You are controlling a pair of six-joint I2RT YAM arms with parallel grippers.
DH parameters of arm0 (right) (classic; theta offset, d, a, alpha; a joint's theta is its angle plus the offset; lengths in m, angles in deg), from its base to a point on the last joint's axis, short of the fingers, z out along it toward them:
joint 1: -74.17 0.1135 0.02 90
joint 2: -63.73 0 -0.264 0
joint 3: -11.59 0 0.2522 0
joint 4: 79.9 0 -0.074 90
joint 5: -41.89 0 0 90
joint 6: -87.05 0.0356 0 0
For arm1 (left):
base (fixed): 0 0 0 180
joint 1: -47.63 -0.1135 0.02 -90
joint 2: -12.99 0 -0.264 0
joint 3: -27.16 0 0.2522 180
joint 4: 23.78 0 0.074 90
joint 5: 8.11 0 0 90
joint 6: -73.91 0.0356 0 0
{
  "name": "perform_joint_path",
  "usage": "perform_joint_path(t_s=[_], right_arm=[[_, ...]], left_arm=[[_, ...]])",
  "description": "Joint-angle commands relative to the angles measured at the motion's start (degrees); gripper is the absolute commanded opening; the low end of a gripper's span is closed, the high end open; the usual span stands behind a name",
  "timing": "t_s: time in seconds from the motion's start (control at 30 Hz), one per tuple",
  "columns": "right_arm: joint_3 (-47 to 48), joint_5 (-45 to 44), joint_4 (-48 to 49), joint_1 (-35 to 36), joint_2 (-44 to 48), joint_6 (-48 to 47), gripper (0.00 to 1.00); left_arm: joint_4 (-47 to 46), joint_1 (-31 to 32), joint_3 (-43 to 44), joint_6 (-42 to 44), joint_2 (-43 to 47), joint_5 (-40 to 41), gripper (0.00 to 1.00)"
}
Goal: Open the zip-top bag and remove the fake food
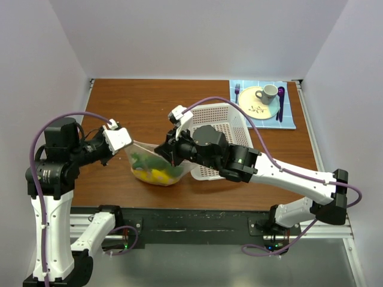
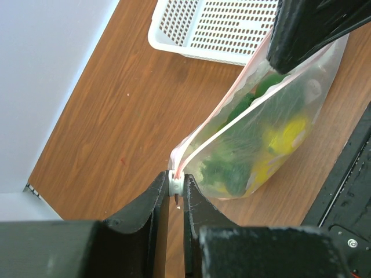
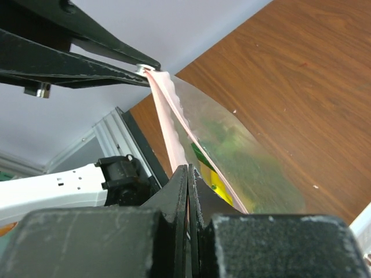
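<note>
- Top view. Hung between the two arms over the near part of the brown wooden table [image 1: 131, 101], just left of the white perforated plastic basket [image 1: 226, 119]: a clear, crinkly soft-plastic zip-top bag [image 1: 157, 167].
- Pinched at its left corner by the left gripper [image 1: 128, 143] and farther along the mouth by the right gripper [image 1: 167, 152].
- Slumped in the bottom: the fake food [image 1: 157, 175], small yellow and green plastic pieces.
- Well apart, at the far right corner: a cream plate [image 1: 250, 103] with a grey mug [image 1: 267, 93].
- Cannot tell from here whether resting on the wood or hanging just clear. Right fingertips lost under the black wrist.
- Left wrist view. Fingers drawn nearly together, clamped on the end of the pinkish zip strip [image 2: 255, 61] around a small white nub [image 2: 175, 184]. Slider or part of the finger, hard to say.
- Food blurred behind wrinkled film. Only green and yellow readable, other pieces not made out.
- Right wrist view. Jaws closed flat on one pink lip only, with the other lip running off beside it. Mouth apparently parted already.
- Bag bottom cut off by the finger bodies.
- Likely handling: light, limp and slick, with loose contents shifting the weight.
- Best taken by the stiffer strip, one lip per side. Thin film likely to stretch or slide out of a pinch.
</note>
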Motion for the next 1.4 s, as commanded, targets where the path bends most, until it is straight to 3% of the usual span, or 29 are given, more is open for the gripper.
perform_joint_path(t_s=[0.0, 0.17, 0.2, 0.27, 0.3, 0.37, 0.4, 0.47, 0.5, 0.6, 0.77, 0.93, 1.07, 1.2, 1.37], right_arm=[[-0.3, -1.2, -2.1, 0.1, -1.5, 2.7, 0.00], [0.4, -1.3, -7.4, 1.2, -4.2, 4.3, 0.00], [0.6, -2.5, -8.3, 1.7, -4.7, 5.2, 0.00], [0.8, -4.6, -11.6, 2.2, -6.3, 6.7, 0.00], [0.0, -5.4, -12.4, 2.3, -6.6, 7.9, 0.08], [-1.6, -9.4, -13.6, 3.4, -6.4, 9.2, 0.14], [-3.7, -10.9, -13.6, 4.1, -6.2, 10.4, 0.24], [-6.1, -14.5, -13.3, 5.1, -5.1, 11.0, 0.34], [-8.1, -15.5, -13.4, 6.5, -4.8, 11.6, 0.42], [-11.5, -20.0, -13.0, 9.7, -4.2, 11.6, 0.51], [-13.7, -25.5, -11.6, 14.8, -5.9, 9.5, 0.57], [-11.9, -32.3, -14.3, 20.7, -10.2, 9.2, 0.60], [-11.2, -35.5, -17.4, 23.4, -13.2, 11.8, 0.61], [-14.2, -37.7, -18.7, 24.5, -13.9, 16.1, 0.62], [-20.4, -41.8, -16.3, 25.3, -12.0, 20.4, 0.67]], left_arm=[[-0.6, -0.3, 0.3, -0.2, 0.4, -3.3, 0.00], [-0.2, -0.3, 0.9, -0.9, 0.3, -5.4, 0.00], [-0.1, -0.3, 1.0, -1.2, 0.3, -6.2, 0.05], [0.0, -0.3, 1.4, -1.9, 0.3, -7.0, 0.22], [0.0, -0.3, 1.7, -2.3, 0.2, -7.7, 0.37], [-1.3, -0.3, 2.0, -4.7, 0.3, -7.7, 0.52], [-2.0, -0.3, 2.3, -5.5, 0.3, -7.1, 0.69], [-4.2, -0.3, 2.4, -7.4, 0.2, -5.8, 0.76], [-6.3, -0.3, 2.4, -8.0, 0.2, -3.8, 0.78], [-10.4, -0.3, 2.4, -9.5, -0.7, 0.5, 0.78], [-17.0, -0.3, 1.4, -12.8, -3.9, 5.8, 0.78], [-27.1, -0.3, -11.9, -12.8, -11.3, 9.4, 0.73], [-26.5, -0.2, -18.1, -10.7, -20.5, 7.3, 0.63], [-20.0, 0.1, -19.5, -6.5, -27.0, 5.0, 0.62], [-19.7, 0.2, -23.1, -3.3, -28.2, 4.6, 0.74]])
